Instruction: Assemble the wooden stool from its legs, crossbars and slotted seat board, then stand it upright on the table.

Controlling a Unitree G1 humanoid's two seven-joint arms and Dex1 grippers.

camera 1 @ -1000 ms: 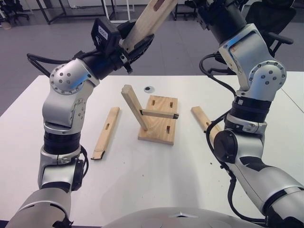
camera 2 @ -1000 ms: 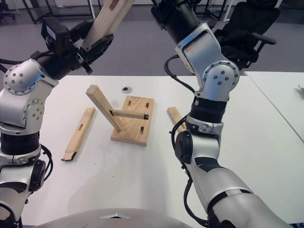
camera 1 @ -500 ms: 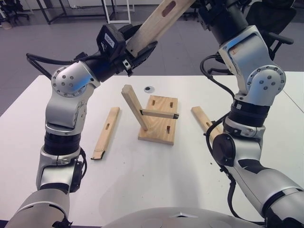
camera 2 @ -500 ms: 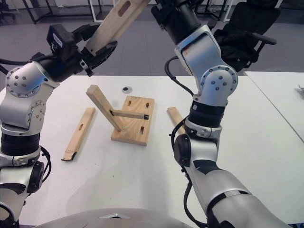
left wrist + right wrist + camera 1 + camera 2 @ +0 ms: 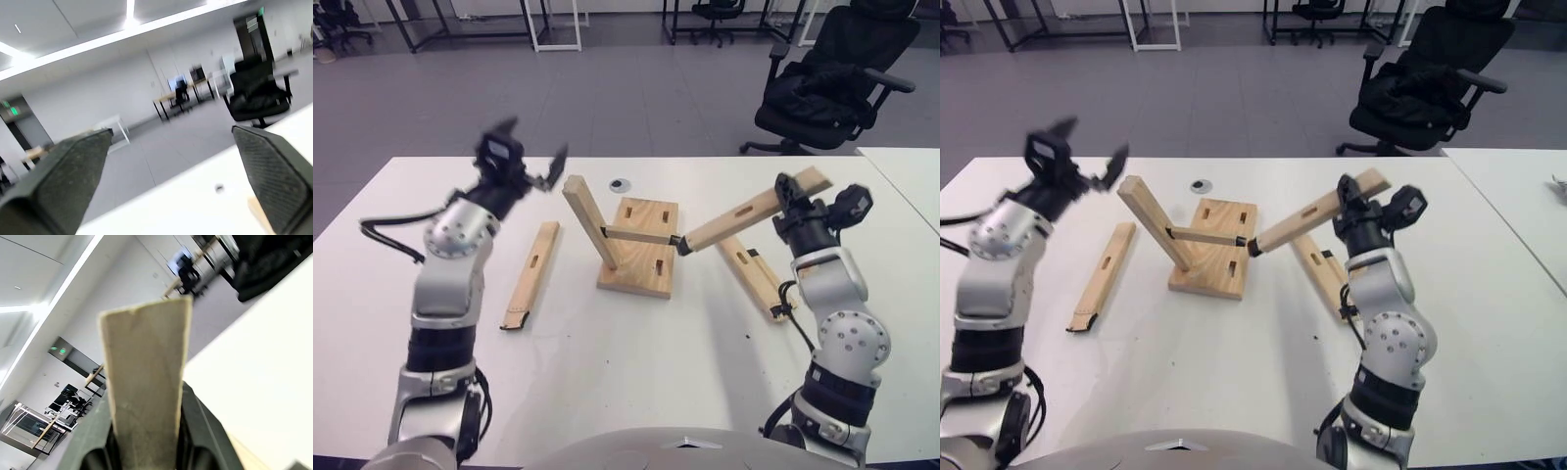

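The slotted seat board (image 5: 644, 257) lies flat mid-table. A tilted leg (image 5: 589, 219) stands in it, with a crossbar (image 5: 639, 235) sticking out toward the right. My right gripper (image 5: 795, 199) is shut on another wooden leg (image 5: 747, 210), also seen as the leg (image 5: 146, 377) between dark fingers (image 5: 95, 435). That leg slopes down to the left, its lower end at the crossbar's dark tip. My left gripper (image 5: 527, 157) hovers open and empty above the table's far left; its fingers (image 5: 63, 181) stand wide apart.
One loose leg (image 5: 532, 272) lies left of the board. Another loose leg (image 5: 752, 279) lies on the table under my right arm. A small round grommet (image 5: 621, 183) sits behind the board. An office chair (image 5: 827, 78) stands beyond the table.
The left gripper has let go of the raised leg and swung down to the left, open. The right arm has come down with that leg, bringing its end to the crossbar.
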